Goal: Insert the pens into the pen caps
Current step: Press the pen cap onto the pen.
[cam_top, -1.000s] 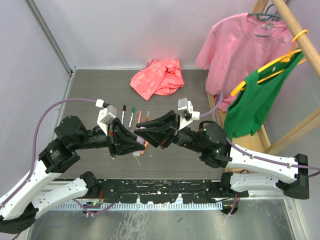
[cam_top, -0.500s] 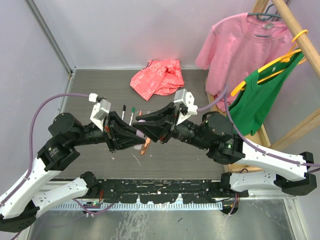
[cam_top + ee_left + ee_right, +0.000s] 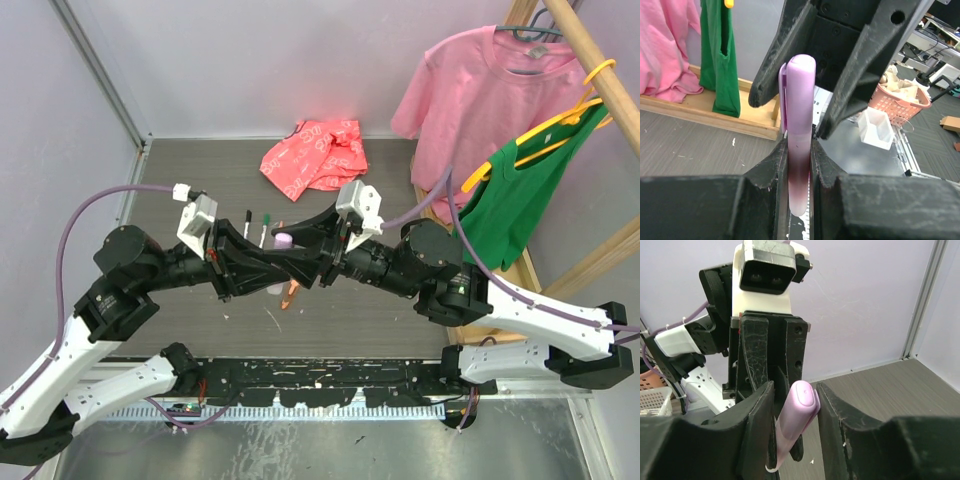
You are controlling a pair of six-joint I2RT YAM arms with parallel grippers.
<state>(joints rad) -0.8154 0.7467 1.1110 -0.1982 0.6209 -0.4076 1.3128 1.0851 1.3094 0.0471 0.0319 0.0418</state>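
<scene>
The pink highlighter (image 3: 799,140), with its lilac cap (image 3: 801,75) already sitting on its end, is being held up in the air above the middle of the grey surface (image 3: 190,170), between the two arms. The left gripper (image 3: 800,165) is pinching the lower, darker part of the highlighter, its fingers (image 3: 776,165) pressing narrow against both sides. The right gripper (image 3: 792,395) is meeting it head-on; its fingers (image 3: 756,410) are standing slightly apart on either side of the capped end, and in the right wrist view thin gaps are showing beside the cap.

Below them on the surface, a marker with a black cap (image 3: 247,225) and one with a green cap (image 3: 265,228) are lying side by side, and an orange pen (image 3: 292,293) is lying just under the joined grippers. A red patterned cloth (image 3: 315,152) is lying crumpled at the far edge. To the right, a pink shirt (image 3: 470,90) and a green shirt (image 3: 510,200) are hanging from a wooden rack (image 3: 590,60).
</scene>
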